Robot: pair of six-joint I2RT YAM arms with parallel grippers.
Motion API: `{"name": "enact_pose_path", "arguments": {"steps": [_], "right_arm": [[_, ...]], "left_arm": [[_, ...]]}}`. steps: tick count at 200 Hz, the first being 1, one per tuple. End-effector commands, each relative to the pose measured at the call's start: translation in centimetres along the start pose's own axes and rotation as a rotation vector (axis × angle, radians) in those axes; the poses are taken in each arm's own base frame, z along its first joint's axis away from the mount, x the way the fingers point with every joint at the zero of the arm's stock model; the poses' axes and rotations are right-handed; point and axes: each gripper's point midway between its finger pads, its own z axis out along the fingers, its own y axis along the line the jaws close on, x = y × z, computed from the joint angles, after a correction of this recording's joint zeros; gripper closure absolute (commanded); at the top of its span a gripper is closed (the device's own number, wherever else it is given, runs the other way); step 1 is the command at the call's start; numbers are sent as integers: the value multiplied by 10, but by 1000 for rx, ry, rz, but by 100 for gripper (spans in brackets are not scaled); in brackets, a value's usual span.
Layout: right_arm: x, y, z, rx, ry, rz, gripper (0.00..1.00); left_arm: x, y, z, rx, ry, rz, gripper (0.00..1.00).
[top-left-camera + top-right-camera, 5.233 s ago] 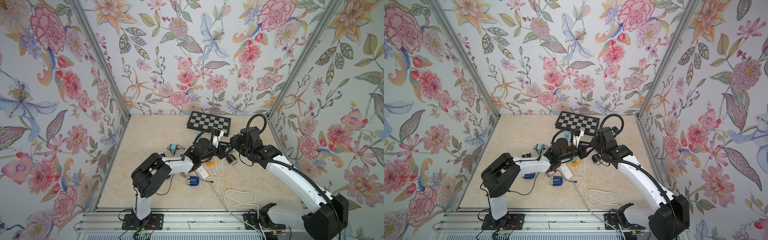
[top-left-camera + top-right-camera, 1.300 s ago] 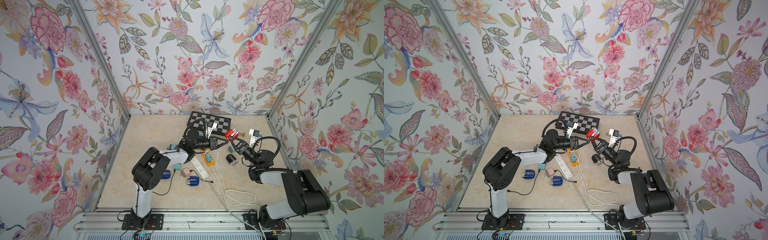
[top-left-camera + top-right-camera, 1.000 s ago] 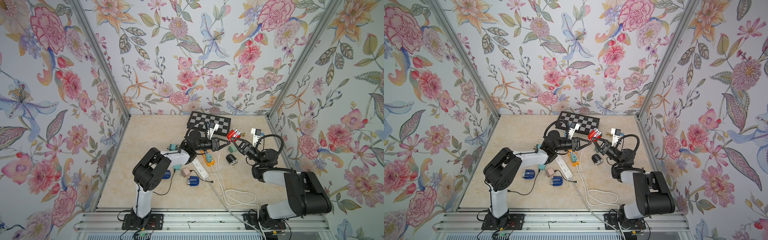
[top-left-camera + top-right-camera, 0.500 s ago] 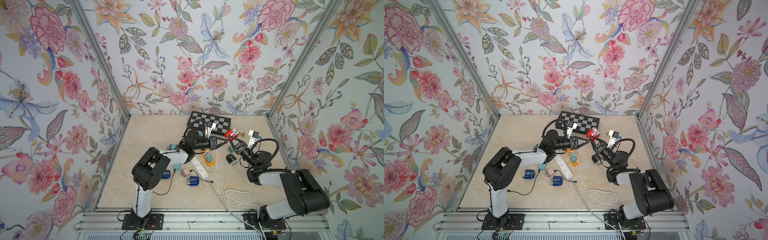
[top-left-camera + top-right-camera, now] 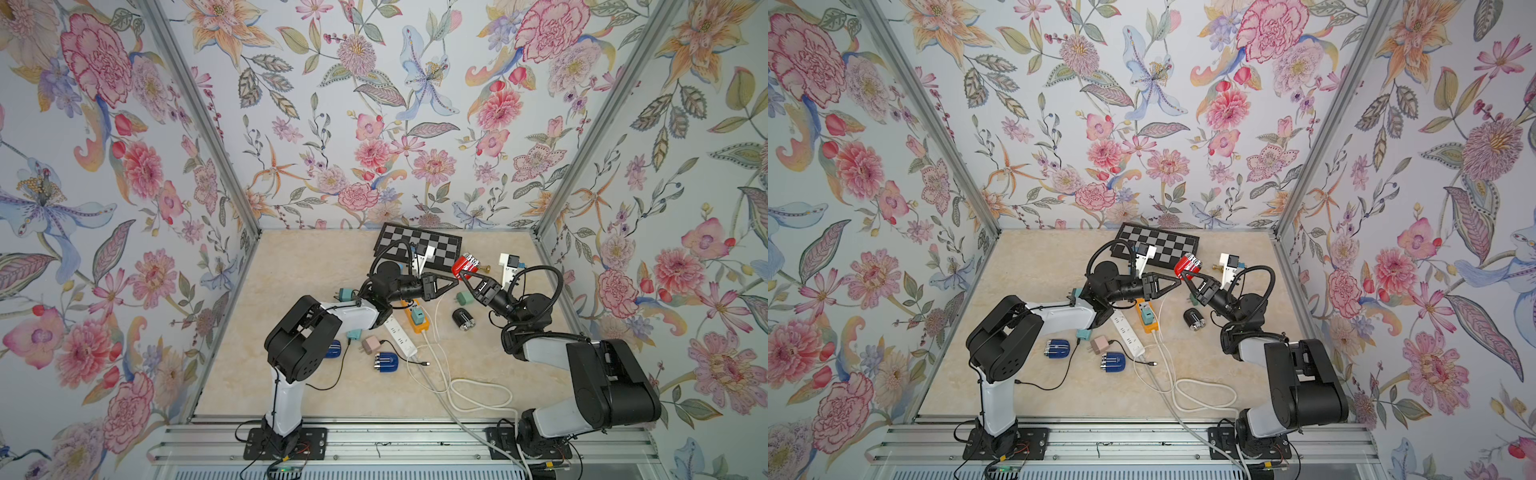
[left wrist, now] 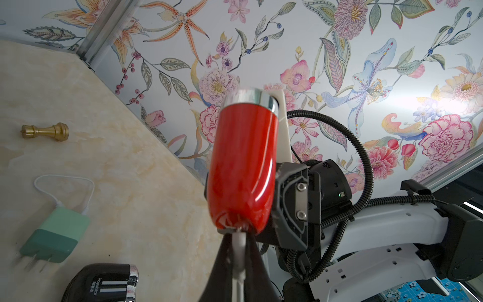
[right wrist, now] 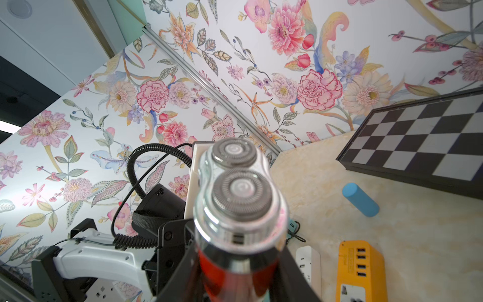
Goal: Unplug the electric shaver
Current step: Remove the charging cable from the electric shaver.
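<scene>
The electric shaver (image 5: 465, 265) (image 5: 1188, 264) is red with a chrome twin-head top and hangs in the air in front of the chessboard. My right gripper (image 5: 468, 277) (image 7: 235, 274) is shut on its red body (image 6: 243, 167), heads (image 7: 237, 188) pointing back toward the wrist. My left gripper (image 5: 455, 282) (image 6: 239, 238) is shut on the white plug (image 6: 240, 241) at the shaver's base. The plug's end touches the base. Its white cable (image 5: 436, 316) trails down to the table.
The chessboard (image 5: 417, 249) lies at the back. Below the grippers are an orange power strip (image 5: 417, 318), a white power strip (image 5: 399, 334), a black shaver (image 5: 463, 319) and a green charger (image 5: 464, 298). Blue shavers (image 5: 386, 362), a pink charger (image 5: 369, 345) and a gold chess piece (image 6: 45, 131) lie around.
Five seconds ago both grippers were already high over the power strips; they have since risen toward the chessboard with the shaver. Over the last second the pair only shifted slightly sideways, grips unchanged.
</scene>
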Motion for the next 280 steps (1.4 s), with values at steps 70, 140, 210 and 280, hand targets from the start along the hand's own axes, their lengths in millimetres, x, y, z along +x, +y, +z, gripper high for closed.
{"name": "enact_pose_path", "arguments": {"steps": [70,140,210,280], "right_arm": [[-57,2,-6,-58,-70,-27,96],[-2,3,-1,29,-163,-29,100],[-51,-1,-11,3,-88,-66,100],[-63,-3,-4,-26,-54,-84,100]], "left_arm": [[-4,-2,-6,-3,2,23,100],[-13,6,-5,-53,-37,32,100],[-8,5,-7,-46,-11,25,100],[-1,0,-5,-18,27,20,100]]}}
